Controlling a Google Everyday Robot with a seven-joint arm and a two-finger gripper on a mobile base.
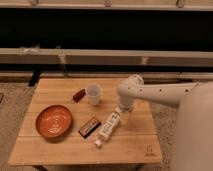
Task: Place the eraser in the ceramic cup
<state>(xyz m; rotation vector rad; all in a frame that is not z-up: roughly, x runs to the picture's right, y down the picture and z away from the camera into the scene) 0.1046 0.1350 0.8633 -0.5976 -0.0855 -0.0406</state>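
The small white ceramic cup (93,93) stands upright at the back middle of the wooden table (55,150). A flat dark-brown block, which I take for the eraser (89,126), lies in front of the cup, between the orange bowl (53,121) and a lying white bottle (107,127). My gripper (125,118) hangs pointing down from the white arm (155,93), just right of the bottle's upper end and well right of cup and eraser. It is open with nothing in it.
A small red-brown object (78,95) lies just left of the cup. The robot's white body (195,135) fills the right edge. A grey rail (100,56) and dark wall run behind the table.
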